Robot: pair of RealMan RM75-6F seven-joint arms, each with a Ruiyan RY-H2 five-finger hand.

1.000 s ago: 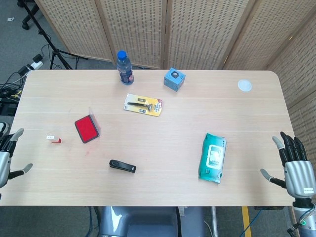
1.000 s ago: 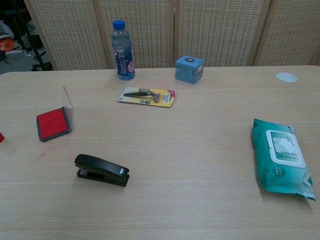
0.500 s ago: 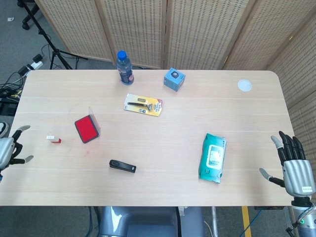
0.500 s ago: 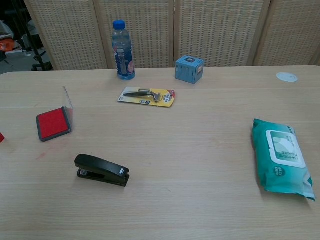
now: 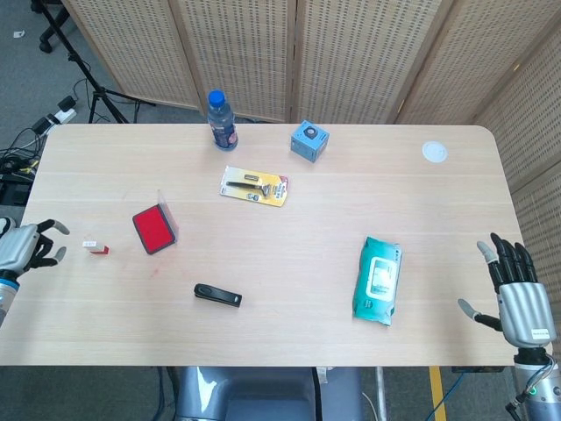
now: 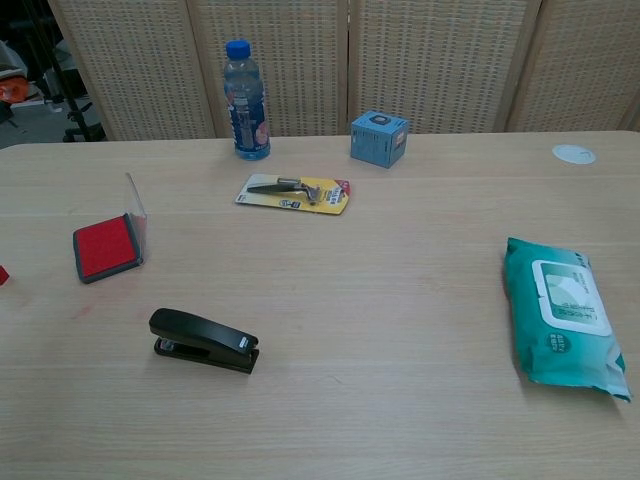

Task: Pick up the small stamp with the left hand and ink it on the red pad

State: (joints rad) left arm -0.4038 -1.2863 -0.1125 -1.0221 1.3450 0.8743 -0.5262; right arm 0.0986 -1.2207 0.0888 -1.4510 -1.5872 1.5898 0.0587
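— What are the fingers [image 5: 51, 228] of the left hand [image 5: 26, 246] doing now?

— Loosely apart and curled a little, holding nothing. Over the last second that hand has come in from the lower left edge toward the small stamp [image 5: 94, 247], and now sits just beside it at the tabletop's [image 5: 289, 289] left edge, not touching.

— So the pick-up?

— Not begun, I'd judge. This reads as the approach: the stamp lies flat on the wood, untouched, with the red pad [image 5: 153, 229] near it to the right, its clear lid standing open.

— And the right hand [image 5: 513, 294]?

— Fingers spread, empty, over the tabletop's right edge. It has barely shifted.

— What can't you make out?

— Plenty. The left hand is cut by the frame's edge in the head view, so its wrist and arm are mostly lost. The chest view shows neither hand, and of the stamp only a red sliver at the far left border. The stamp is too small to tell which face is up.
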